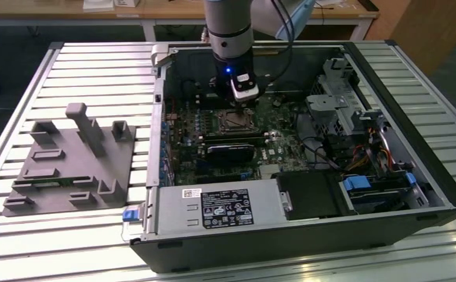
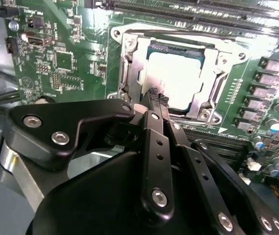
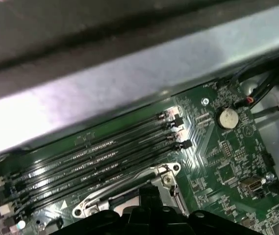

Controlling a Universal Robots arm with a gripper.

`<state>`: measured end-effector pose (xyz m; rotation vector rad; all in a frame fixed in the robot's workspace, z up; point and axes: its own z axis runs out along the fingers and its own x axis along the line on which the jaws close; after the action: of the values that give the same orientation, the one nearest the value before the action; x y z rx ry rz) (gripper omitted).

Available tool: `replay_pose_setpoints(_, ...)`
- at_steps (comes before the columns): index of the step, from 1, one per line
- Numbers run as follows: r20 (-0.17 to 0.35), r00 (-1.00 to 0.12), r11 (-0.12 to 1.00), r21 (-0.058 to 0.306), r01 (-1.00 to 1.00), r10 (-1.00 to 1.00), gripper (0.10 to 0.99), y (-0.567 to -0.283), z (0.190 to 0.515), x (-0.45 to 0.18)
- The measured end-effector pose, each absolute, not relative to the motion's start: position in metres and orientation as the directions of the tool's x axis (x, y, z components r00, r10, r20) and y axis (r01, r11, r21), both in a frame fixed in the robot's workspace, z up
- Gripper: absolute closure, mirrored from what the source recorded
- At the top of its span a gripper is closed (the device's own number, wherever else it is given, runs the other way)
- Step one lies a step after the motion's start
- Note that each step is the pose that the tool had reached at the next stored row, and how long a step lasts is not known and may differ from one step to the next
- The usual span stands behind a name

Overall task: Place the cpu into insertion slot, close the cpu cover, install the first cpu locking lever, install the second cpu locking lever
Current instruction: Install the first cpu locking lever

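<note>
I log: green circuit board (image 2: 65,54); pale silver chip (image 2: 178,78) under a silvery metal cover (image 2: 213,81); black gripper (image 2: 155,98); black memory slots (image 3: 95,156); grey ribbed table (image 1: 94,76); grey holder (image 1: 71,164).

I see the pale silver cpu (image 2: 178,78) lying flat in the insertion slot (image 2: 210,105) on the green board. The silvery cpu cover (image 2: 132,73) frames it, closed down.

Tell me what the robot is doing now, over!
Hand shut, tips at the cpu cover edge. Cpu sits in the insertion slot, cover down. Nothing blocking.
</note>
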<state>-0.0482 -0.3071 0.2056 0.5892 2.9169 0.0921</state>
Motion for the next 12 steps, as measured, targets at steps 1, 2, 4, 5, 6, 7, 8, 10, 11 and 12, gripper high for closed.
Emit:
replay_pose_setpoints(1, -0.145, -0.909, 0.92, 0.089, 0.381, 0.39, 0.98, -0.308, 0.206, -0.048)
replay_pose_setpoints(2, -0.143, -0.91, 0.92, 0.087, 0.381, 0.39, 0.98, -0.309, 0.206, -0.048)
replay_pose_setpoints(4, -0.142, -0.91, 0.921, 0.084, 0.382, 0.39, 0.98, -0.311, 0.205, -0.047)
replay_pose_setpoints(5, -0.141, -0.91, 0.921, 0.083, 0.382, 0.39, 0.98, -0.313, 0.205, -0.047)
replay_pose_setpoints(6, -0.14, -0.91, 0.921, 0.082, 0.382, 0.39, 0.98, -0.314, 0.205, -0.047)
replay_pose_setpoints(7, -0.139, -0.91, 0.921, 0.081, 0.382, 0.39, 0.98, -0.316, 0.205, -0.047)
replay_pose_setpoints(8, -0.137, -0.91, 0.921, 0.08, 0.382, 0.39, 0.98, -0.318, 0.205, -0.047)
replay_pose_setpoints(10, -0.133, -0.911, 0.921, 0.076, 0.383, 0.39, 0.98, -0.321, 0.205, -0.047)
replay_pose_setpoints(11, -0.127, -0.912, 0.921, 0.071, 0.383, 0.39, 0.98, -0.322, 0.205, -0.047)
replay_pose_setpoints(12, -0.119, -0.913, 0.921, 0.066, 0.384, 0.39, 0.98, -0.322, 0.205, -0.046)
